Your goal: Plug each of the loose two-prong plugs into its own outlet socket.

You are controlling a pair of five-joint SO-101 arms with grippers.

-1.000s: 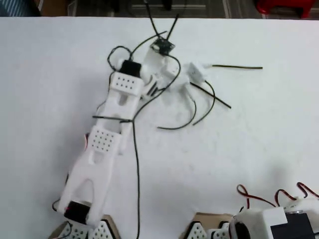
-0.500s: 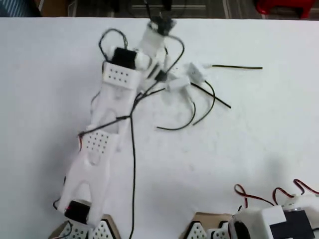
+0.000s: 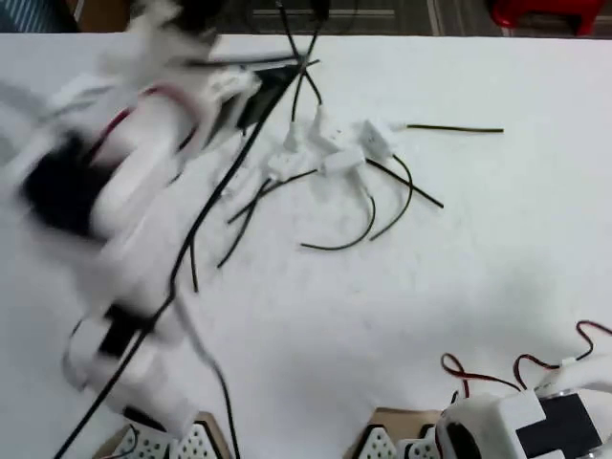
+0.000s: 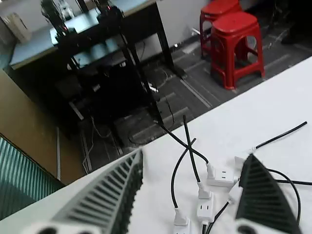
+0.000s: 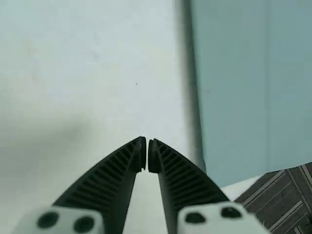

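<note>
At ten o'clock from the plugs (image 3: 325,153), left end effector (image 4: 195,156) lifts away, released, so plugging pauses. Right end effector (image 5: 146,146): clenched.

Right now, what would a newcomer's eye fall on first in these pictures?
The left arm looms over the table's left side, and the left end effector is wide open, facing a tangle of white plugs and sockets with black cords near the far edge. The right end effector is shut over bare table.

White table (image 3: 497,287) holds corded plugs (image 3: 344,160) (wires (image 3: 368,229) tangled).
</note>
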